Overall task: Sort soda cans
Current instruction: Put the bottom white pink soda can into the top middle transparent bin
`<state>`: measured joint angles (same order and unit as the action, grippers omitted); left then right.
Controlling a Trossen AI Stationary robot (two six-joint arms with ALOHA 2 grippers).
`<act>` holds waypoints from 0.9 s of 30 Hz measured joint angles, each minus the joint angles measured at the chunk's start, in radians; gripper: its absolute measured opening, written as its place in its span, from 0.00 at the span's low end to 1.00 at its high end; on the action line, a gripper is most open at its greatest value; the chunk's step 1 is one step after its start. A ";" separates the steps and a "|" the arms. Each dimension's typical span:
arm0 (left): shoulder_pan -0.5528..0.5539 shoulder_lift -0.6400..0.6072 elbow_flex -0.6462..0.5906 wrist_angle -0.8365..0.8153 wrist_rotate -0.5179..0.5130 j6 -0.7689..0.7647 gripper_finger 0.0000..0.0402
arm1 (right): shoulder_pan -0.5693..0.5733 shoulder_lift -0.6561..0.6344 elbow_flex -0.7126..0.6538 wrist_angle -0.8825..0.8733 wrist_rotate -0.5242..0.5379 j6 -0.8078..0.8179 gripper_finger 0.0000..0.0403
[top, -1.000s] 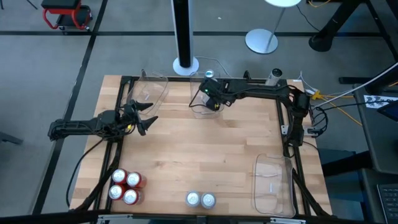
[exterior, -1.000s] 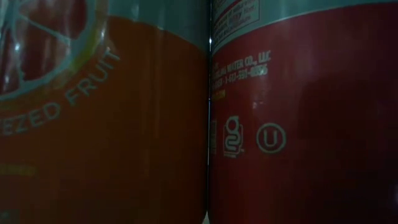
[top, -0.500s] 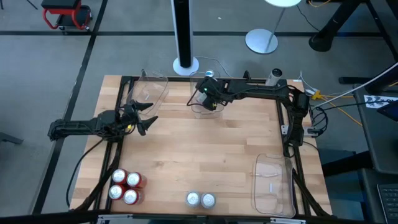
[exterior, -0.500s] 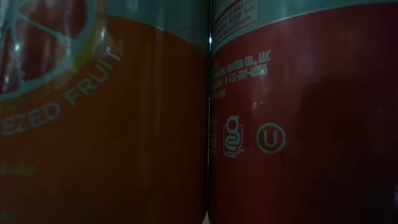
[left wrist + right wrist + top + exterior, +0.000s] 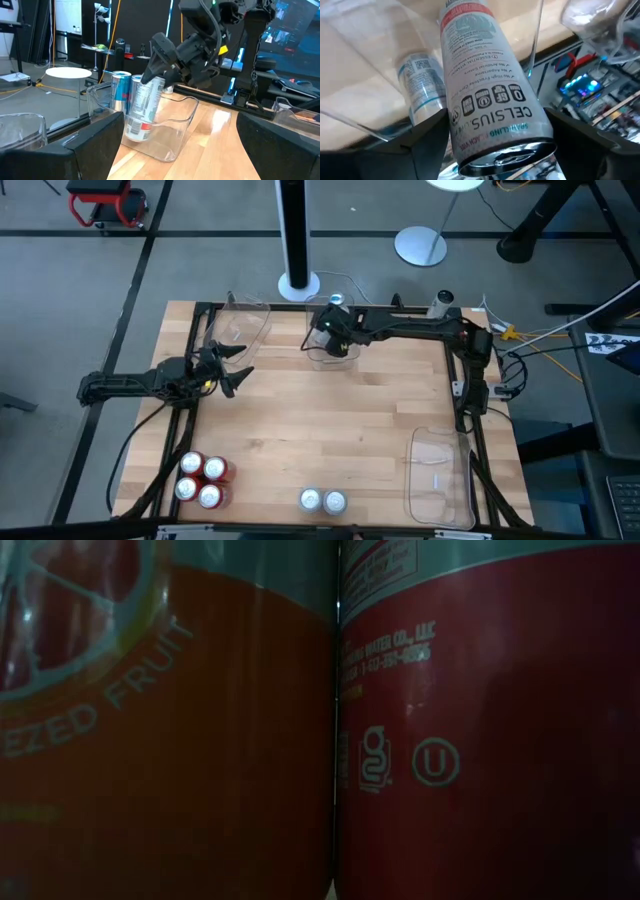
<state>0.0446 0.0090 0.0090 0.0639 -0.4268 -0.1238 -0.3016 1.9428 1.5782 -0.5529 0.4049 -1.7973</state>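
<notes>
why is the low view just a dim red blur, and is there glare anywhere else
Low view: two red cans stand right against the lens, filling the frame, dim and soft. Right wrist view: the can in the right hand is close, stretched by perspective, its rim catching light. Left wrist view: bright reflections on the clear bin. High view: evenly lit, with glare on the floor lamp base.

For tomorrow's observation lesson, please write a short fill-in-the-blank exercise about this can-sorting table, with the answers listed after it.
1. The right gripper holds a tilted silver can over a clear ___ at the table's far edge.
2. The red cans at the near left corner number ___.
3. The left gripper is open and holds ___.

Answers: bin; four; nothing
</notes>
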 joint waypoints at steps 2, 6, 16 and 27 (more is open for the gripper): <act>0.000 0.000 0.000 0.000 0.000 0.000 0.93 | 0.000 0.005 0.001 0.005 -0.002 -0.046 0.77; 0.000 0.000 0.000 0.000 0.000 0.003 0.93 | 0.000 0.007 0.001 0.021 -0.005 -0.092 0.77; 0.000 0.000 0.000 0.000 0.000 0.001 0.93 | 0.000 0.016 0.001 0.060 -0.027 -0.043 0.77; 0.000 0.000 0.000 0.000 0.000 0.000 0.93 | 0.001 0.026 0.000 0.123 -0.075 0.036 0.77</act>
<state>0.0444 0.0090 0.0090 0.0635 -0.4263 -0.1234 -0.3004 1.9686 1.5784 -0.4301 0.3297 -1.7615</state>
